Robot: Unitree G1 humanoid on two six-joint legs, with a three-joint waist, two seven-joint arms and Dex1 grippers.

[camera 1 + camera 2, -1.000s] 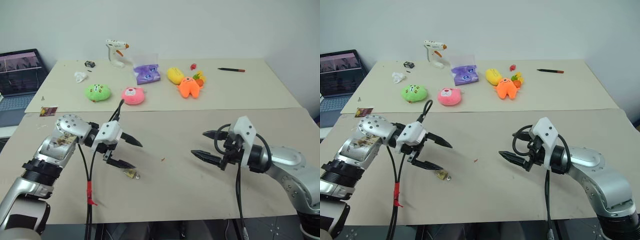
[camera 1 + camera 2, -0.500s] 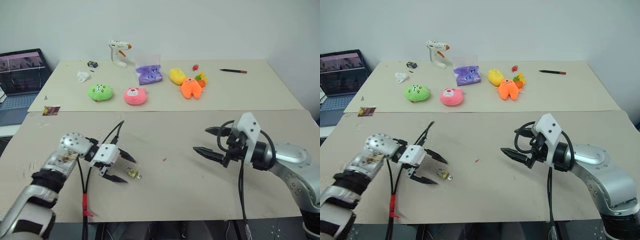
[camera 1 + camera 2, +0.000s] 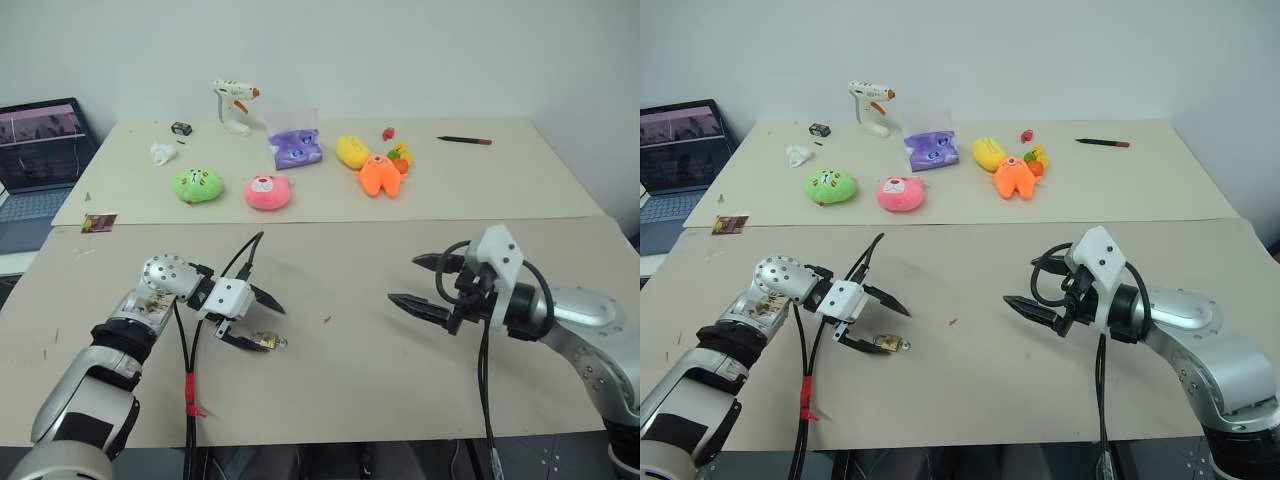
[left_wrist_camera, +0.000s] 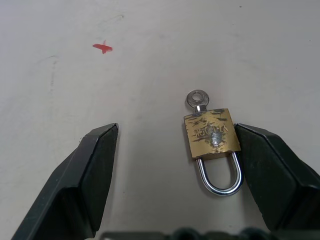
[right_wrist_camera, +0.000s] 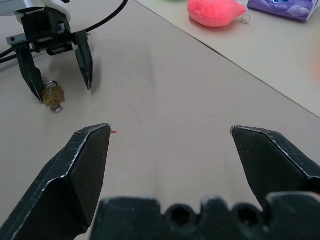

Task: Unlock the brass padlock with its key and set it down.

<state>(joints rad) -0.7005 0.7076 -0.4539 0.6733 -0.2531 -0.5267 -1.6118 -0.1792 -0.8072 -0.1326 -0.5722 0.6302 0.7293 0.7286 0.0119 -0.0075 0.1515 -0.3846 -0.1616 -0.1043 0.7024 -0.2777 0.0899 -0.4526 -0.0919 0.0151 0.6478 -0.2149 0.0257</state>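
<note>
My black fingers [image 4: 95,175] flank a scuffed golden-brass padlock [image 4: 212,133] with a silver shackle and a grey key [image 4: 196,99]. The table [image 3: 400,370] is pale beige with a small red mark [image 4: 103,48]. Beyond lie green [image 3: 195,185], pink [image 3: 267,191] and orange [image 3: 379,175] plush toys.

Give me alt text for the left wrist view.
The brass padlock lies flat on the table, shackle closed, the key in its body, between the left gripper's open jaws and right against one of them. A small red mark lies beyond.
</note>
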